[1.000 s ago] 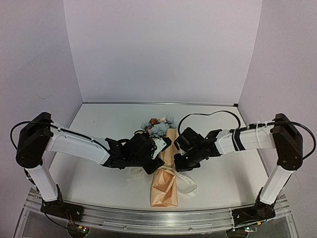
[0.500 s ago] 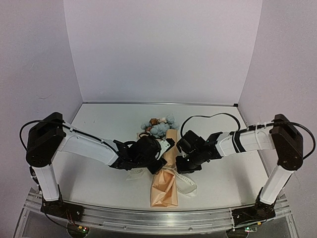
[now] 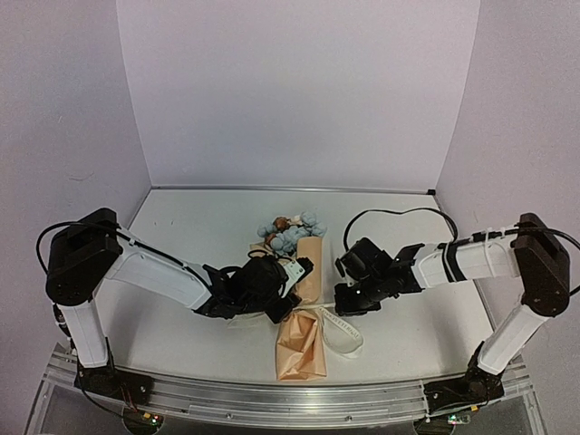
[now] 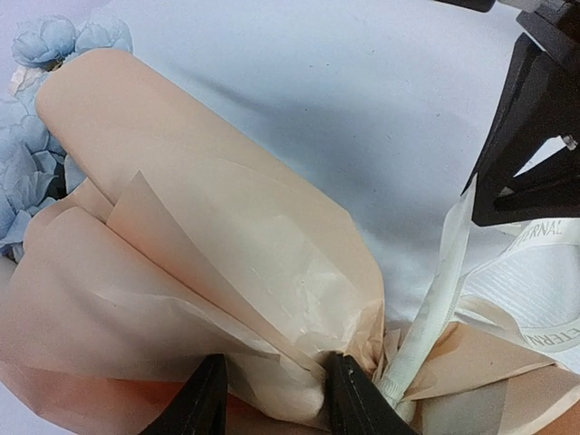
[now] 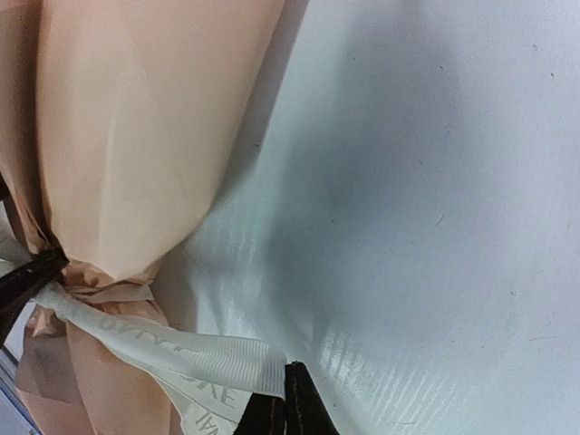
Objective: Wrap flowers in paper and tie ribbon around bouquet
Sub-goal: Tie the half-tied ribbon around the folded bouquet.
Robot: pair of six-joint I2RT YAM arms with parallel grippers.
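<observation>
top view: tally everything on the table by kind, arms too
bouquet: 1
ribbon: 1
arms, left and right: 2
total: 4

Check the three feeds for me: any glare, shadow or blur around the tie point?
Top external: even light, no glare, but the bouquet is small and partly covered. Left wrist: paper sharp and softly lit, blooms slightly soft. Right wrist: broad shadow beside the paper and streaky glare on the table; ribbon in focus.
</observation>
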